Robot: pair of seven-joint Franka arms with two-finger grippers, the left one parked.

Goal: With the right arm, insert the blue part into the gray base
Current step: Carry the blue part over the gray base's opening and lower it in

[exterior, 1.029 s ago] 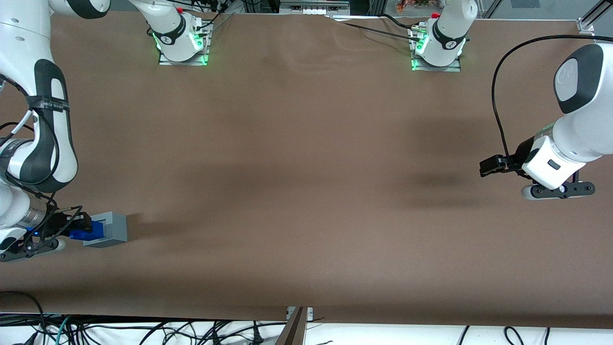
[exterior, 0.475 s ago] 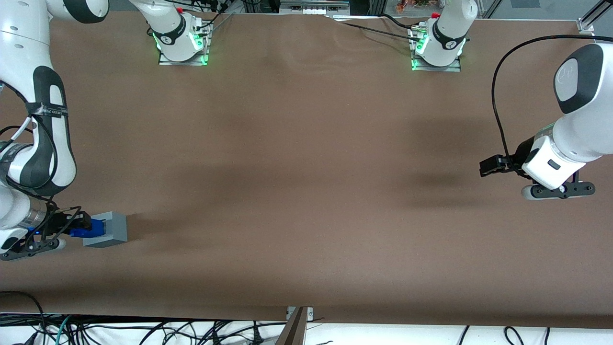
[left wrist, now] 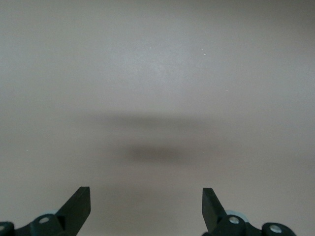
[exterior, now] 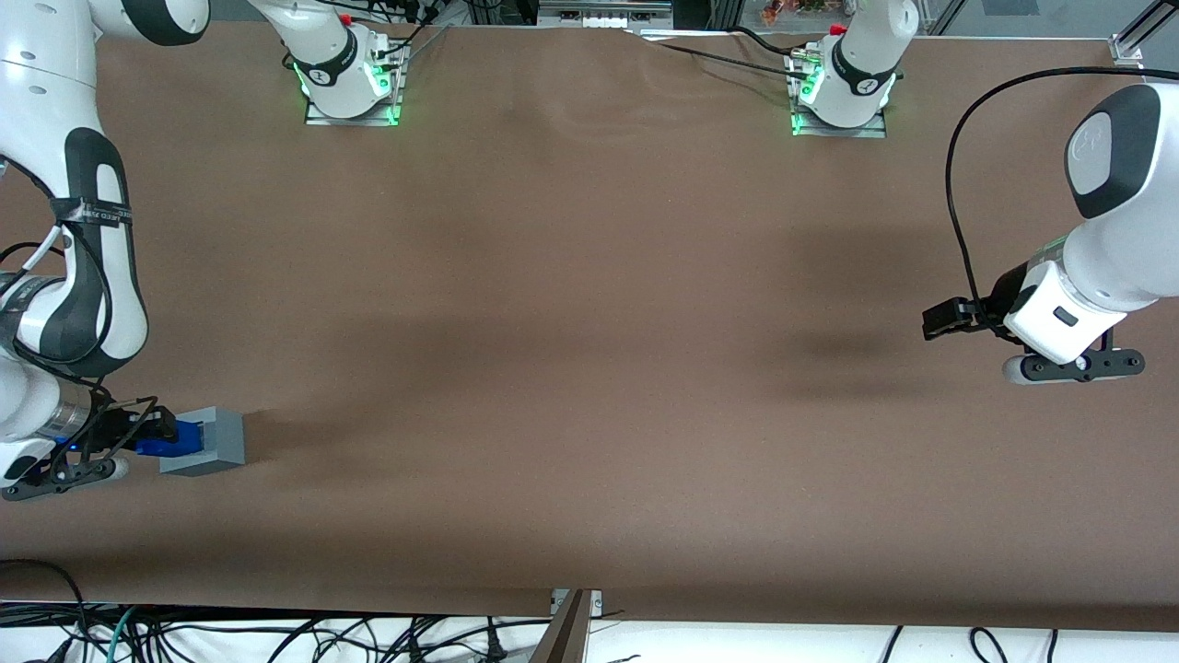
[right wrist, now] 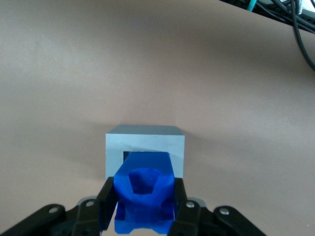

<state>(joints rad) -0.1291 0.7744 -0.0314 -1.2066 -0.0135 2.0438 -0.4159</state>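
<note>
The gray base (exterior: pixel 210 441) sits on the brown table at the working arm's end, near the front camera. The blue part (exterior: pixel 171 440) stands upright at the base's socket face, its tip at the recess. My right gripper (exterior: pixel 152 431) is shut on the blue part, just above the base. In the right wrist view the blue part (right wrist: pixel 144 191) is clamped between the black fingers (right wrist: pixel 106 199), its front end meeting the dark square socket of the gray base (right wrist: pixel 145 147).
The brown table (exterior: pixel 589 322) stretches wide toward the parked arm's end. Two arm mounts (exterior: pixel 350 78) with green lights stand farthest from the front camera. Loose cables (exterior: pixel 276 635) hang along the table's near edge.
The right arm's upper links have shifted slightly. The blue part stays at the gray base's socket face, with only a very small shift.
</note>
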